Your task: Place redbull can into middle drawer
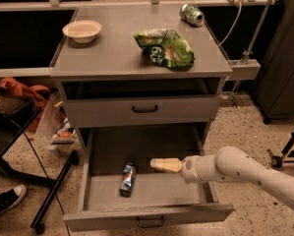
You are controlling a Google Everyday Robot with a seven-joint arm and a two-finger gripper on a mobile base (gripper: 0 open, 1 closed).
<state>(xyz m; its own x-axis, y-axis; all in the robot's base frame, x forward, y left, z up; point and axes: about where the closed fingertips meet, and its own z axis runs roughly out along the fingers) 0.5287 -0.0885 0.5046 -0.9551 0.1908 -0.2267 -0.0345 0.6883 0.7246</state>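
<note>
The redbull can [128, 179], slim, blue and silver, lies on its side on the floor of the middle drawer [146, 217]. This drawer is pulled far out below the shut upper drawer [144, 109]. My gripper [156, 164], with cream-coloured tips, is inside the open drawer. It sits to the right of the can and slightly behind it, apart from it and holding nothing. My white arm [245, 173] reaches in from the right over the drawer's right wall.
On the cabinet top are a white bowl [81, 30], a green chip bag [166, 45] and a stout green can [191, 14] on its side. A black stand leg [53, 191], a shoe [4, 200] and clutter lie on the floor at left. A dark cabinet [284, 53] stands at right.
</note>
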